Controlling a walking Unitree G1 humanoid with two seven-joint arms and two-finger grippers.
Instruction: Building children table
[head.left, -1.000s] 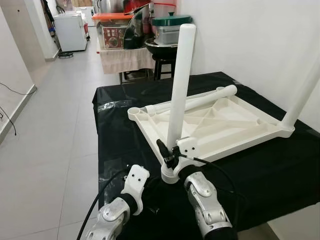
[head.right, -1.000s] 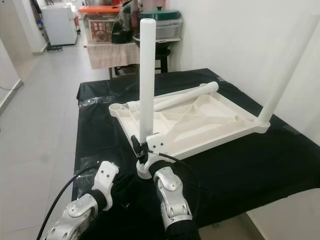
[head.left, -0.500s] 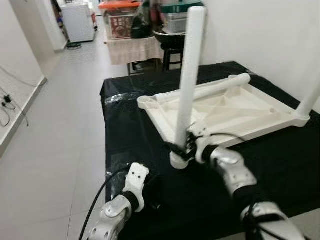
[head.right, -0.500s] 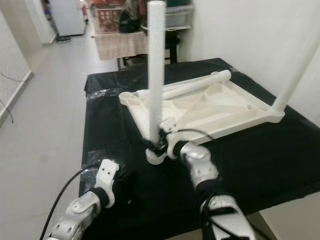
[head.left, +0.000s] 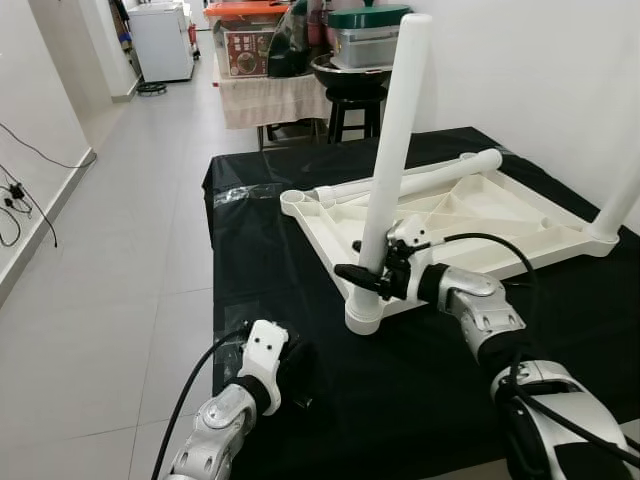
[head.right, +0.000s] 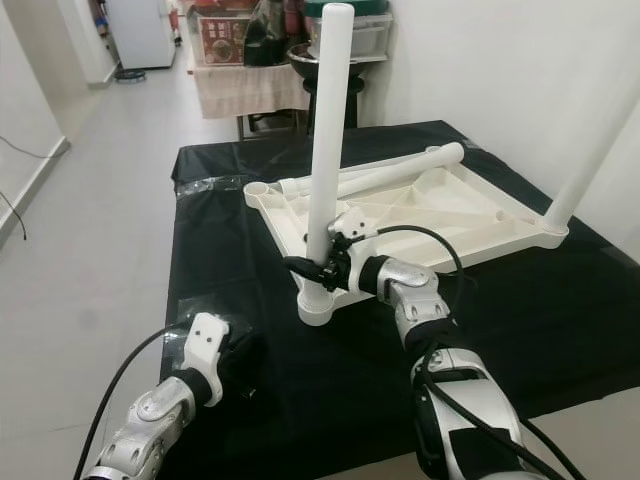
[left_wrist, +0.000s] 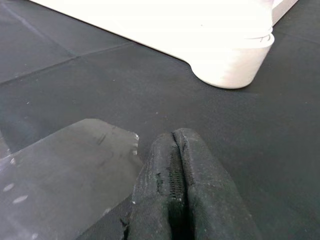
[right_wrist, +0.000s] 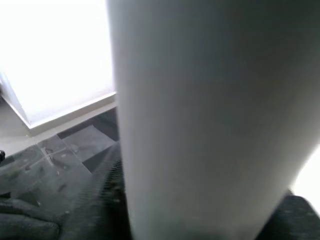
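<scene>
The white plastic upturned tabletop (head.left: 470, 225) lies on the black-covered table (head.left: 300, 300). At its near corner an upright white tubular leg (head.left: 388, 170) is pinched by the right gripper (head.left: 372, 278). A far-corner leg (head.left: 620, 190) stands fitted; two loose white legs lie on the tabletop, so fitting appears about half done. The left gripper (left_wrist: 177, 200), pressed together, rests on the cloth nearby.

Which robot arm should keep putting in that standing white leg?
Probably the right. The right gripper is shut on the upright leg at the tabletop's near corner; the left gripper rests shut on the black cloth, apart.
</scene>
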